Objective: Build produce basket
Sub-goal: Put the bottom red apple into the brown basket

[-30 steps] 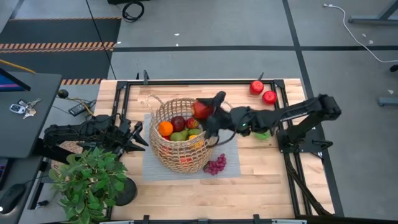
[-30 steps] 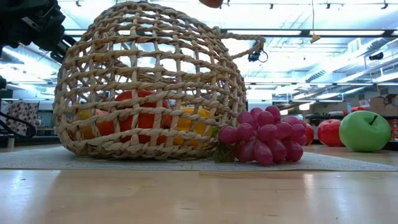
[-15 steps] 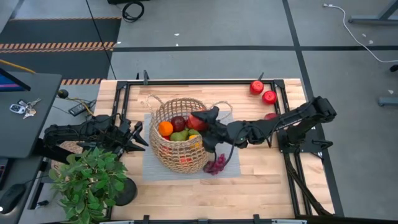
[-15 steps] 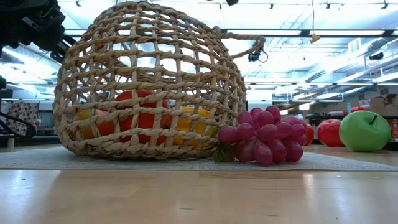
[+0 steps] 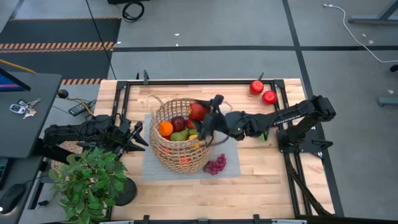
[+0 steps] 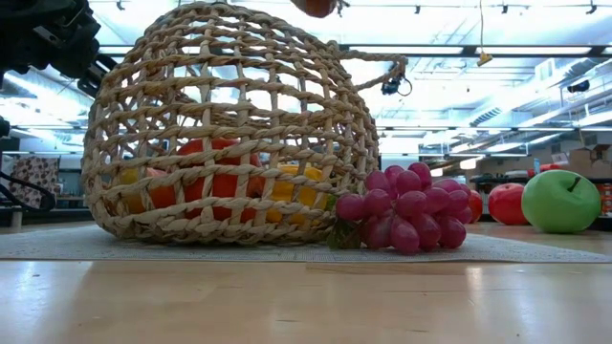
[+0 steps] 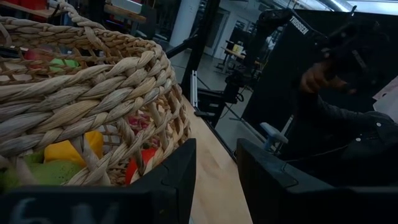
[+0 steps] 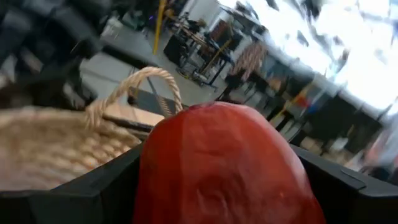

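The tan wicker basket (image 5: 180,140) stands upright on a grey mat (image 5: 149,169). It holds an orange (image 5: 165,128), a dark red fruit (image 5: 178,122), a green pear and yellow pieces. My right gripper (image 5: 205,116) is shut on a red apple (image 5: 198,111) over the basket's far right rim. The apple also shows at the top edge of the low view (image 6: 316,6). Purple grapes (image 5: 215,165) lie on the mat against the basket's near right side. My left gripper (image 5: 135,137) is open and empty just left of the basket. My right gripper pinches the red apple by two opposite sides (image 8: 155,168), one finger (image 8: 93,199) on each side. The fingers come from the table's right. The apple is lifted clear, above the basket's opening.
Two red apples (image 5: 257,87) lie at the table's far right. A green apple (image 6: 560,201) and a red one (image 6: 507,203) lie right of the mat. A potted green plant (image 5: 90,180) stands at the near left. A black frame edges the table.
My right gripper, still shut on the red apple, has swung toward the table's near edge across the basket's opening and then back toward the far edge. It is again near where it was a second ago. The basket and the grapes have stayed in place.
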Robot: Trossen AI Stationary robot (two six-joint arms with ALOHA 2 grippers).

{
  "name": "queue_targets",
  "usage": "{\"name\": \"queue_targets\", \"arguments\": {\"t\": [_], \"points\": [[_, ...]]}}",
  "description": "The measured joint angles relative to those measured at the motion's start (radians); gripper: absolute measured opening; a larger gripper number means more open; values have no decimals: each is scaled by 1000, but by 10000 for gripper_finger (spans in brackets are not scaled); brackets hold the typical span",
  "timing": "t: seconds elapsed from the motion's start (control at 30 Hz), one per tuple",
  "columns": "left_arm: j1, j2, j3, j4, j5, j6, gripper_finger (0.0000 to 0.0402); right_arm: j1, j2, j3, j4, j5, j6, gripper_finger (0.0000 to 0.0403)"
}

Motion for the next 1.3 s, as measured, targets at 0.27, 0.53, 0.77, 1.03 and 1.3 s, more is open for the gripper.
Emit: {"name": "queue_targets", "arguments": {"t": [0.27,0.53,0.77,1.03,1.3], "points": [[0,0,0,0,0,0,121,-102,0,0,14,-262,572,333],[0,0,0,0,0,-1,121,-194,0,0,106,-557,1025,334],[0,0,0,0,0,0,121,-197,0,0,88,-580,956,333],[0,0,0,0,0,0,121,-196,18,2,65,-575,939,333],[0,0,0,0,0,0,121,-177,211,227,-189,-447,677,333]]}}
